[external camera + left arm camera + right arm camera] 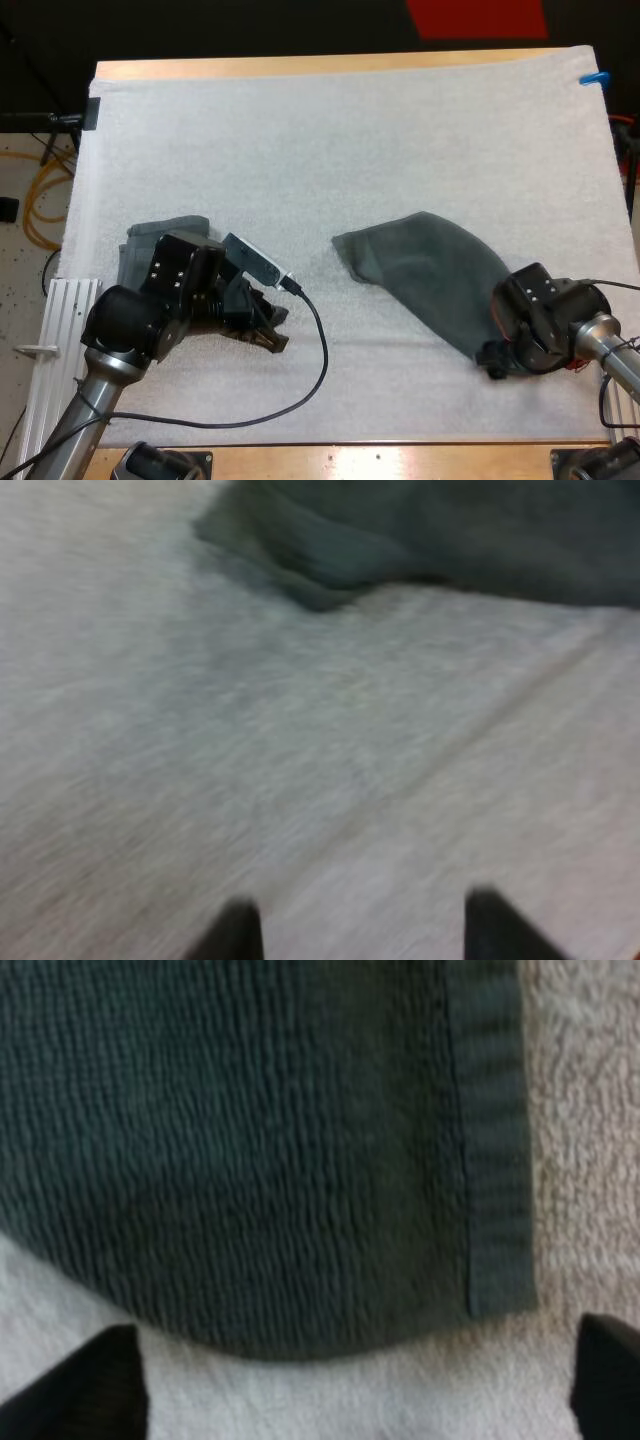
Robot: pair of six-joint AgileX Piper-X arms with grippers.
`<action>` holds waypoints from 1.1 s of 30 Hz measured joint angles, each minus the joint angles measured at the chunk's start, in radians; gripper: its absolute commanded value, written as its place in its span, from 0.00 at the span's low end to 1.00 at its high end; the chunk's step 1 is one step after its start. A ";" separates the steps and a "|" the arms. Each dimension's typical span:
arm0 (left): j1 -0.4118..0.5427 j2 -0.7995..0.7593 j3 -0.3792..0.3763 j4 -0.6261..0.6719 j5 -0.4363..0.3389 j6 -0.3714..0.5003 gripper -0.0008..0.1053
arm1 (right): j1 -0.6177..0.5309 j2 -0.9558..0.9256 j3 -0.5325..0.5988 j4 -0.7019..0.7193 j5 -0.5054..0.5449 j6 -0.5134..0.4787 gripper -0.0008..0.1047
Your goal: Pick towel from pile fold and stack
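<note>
A dark grey-green towel lies spread on the white mat right of centre, roughly flat, with a rounded near corner. My right gripper hovers at that near corner, open; in the right wrist view its fingers stand wide apart just short of the towel's hemmed edge. A second dark towel lies at the left, partly hidden under my left arm. My left gripper is high over bare mat, open, with nothing between its fingertips. A towel lies some way beyond them.
The white mat covers most of the wooden table, with wide free room across its far half. A white ribbed rail lies along the left edge near my left arm.
</note>
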 measured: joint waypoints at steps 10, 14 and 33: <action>0.000 0.000 0.000 0.022 0.051 -0.004 0.42 | 0.000 0.089 0.004 -0.124 0.000 0.003 0.49; 0.000 0.000 0.000 0.038 0.051 -0.004 0.42 | 0.000 0.146 0.001 -0.140 -0.002 0.003 0.42; 0.000 -0.021 0.000 0.080 0.080 -0.011 0.42 | 0.000 -0.081 -0.229 -0.094 0.160 -0.026 0.01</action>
